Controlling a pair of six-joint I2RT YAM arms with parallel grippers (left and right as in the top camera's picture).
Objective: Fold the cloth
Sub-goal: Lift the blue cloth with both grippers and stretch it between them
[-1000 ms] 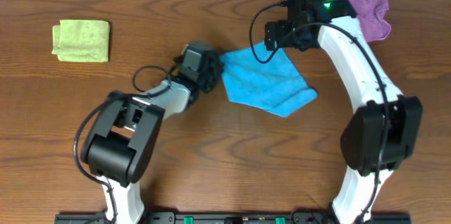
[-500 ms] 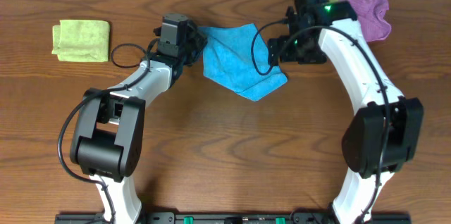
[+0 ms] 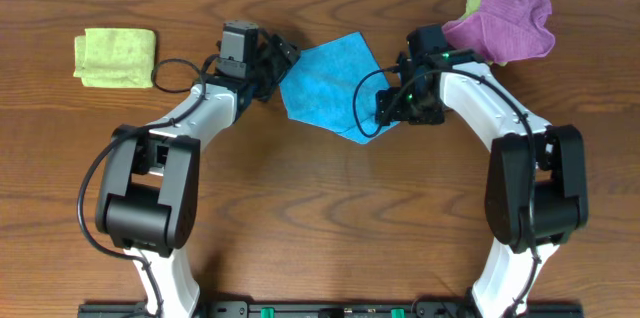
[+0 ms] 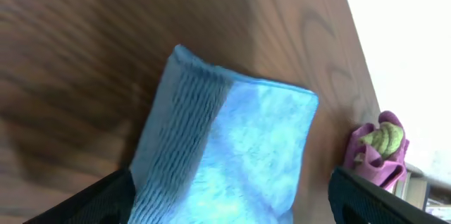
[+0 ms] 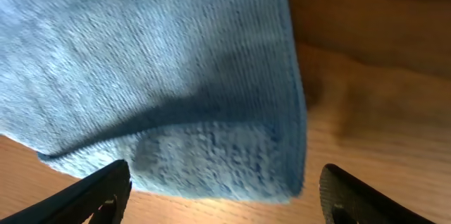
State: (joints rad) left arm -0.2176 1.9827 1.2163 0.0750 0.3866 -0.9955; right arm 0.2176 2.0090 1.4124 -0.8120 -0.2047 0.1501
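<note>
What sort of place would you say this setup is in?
Probably a robotics lab bench: a left arm and a right arm at a wooden table, with a blue cloth, a purple cloth and a green cloth laid out.

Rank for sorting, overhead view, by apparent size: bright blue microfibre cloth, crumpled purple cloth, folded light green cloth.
1. blue cloth, largest
2. purple cloth, close behind
3. green cloth, smallest
</note>
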